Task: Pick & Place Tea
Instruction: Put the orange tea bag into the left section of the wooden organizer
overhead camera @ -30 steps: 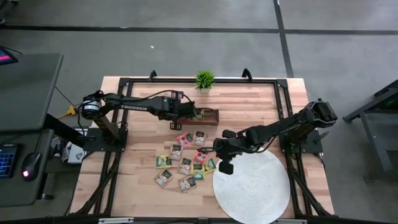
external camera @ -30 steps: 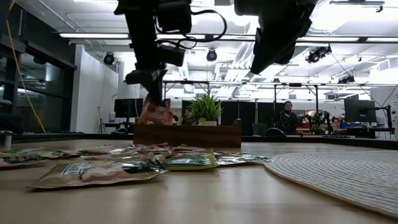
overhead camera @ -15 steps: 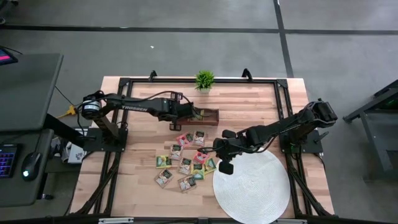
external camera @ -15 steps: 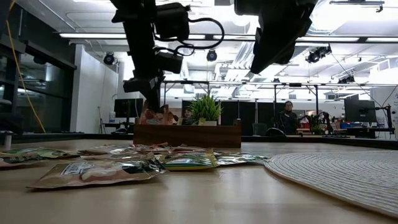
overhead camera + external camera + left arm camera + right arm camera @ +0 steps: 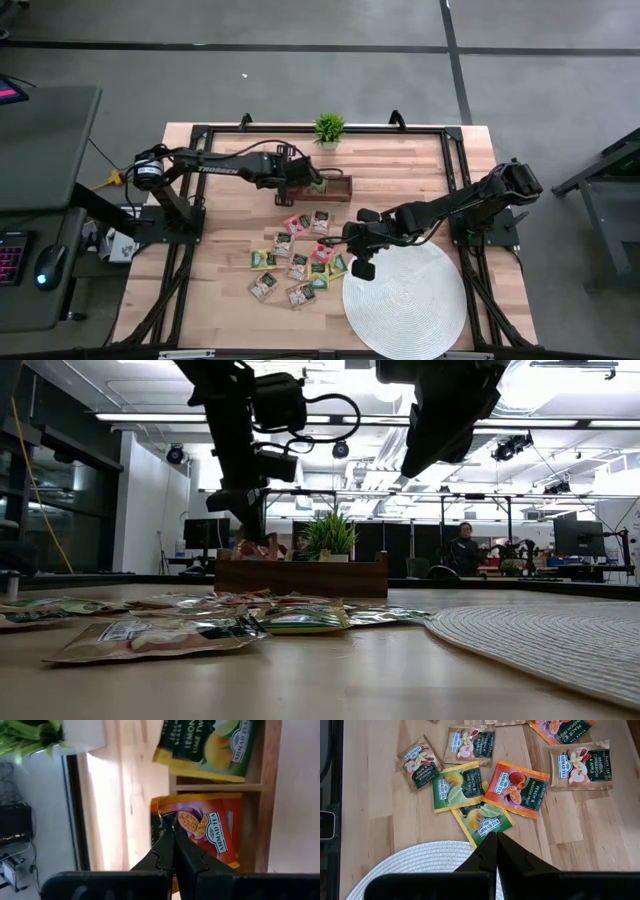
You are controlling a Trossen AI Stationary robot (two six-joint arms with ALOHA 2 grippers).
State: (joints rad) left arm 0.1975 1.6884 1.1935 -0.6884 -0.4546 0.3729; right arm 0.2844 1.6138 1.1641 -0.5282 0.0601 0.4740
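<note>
The left gripper (image 5: 173, 827), jaws closed, pinches the top corner of an orange passion-fruit tea packet (image 5: 210, 832) standing in the dark wooden slotted box (image 5: 335, 187). The right gripper (image 5: 496, 840), jaws closed and empty, hovers by the edge of the round white mat over scattered tea packets (image 5: 295, 262).

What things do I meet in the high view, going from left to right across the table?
Left gripper over the wooden box → loose tea packets → right gripper → round white mat.
</note>
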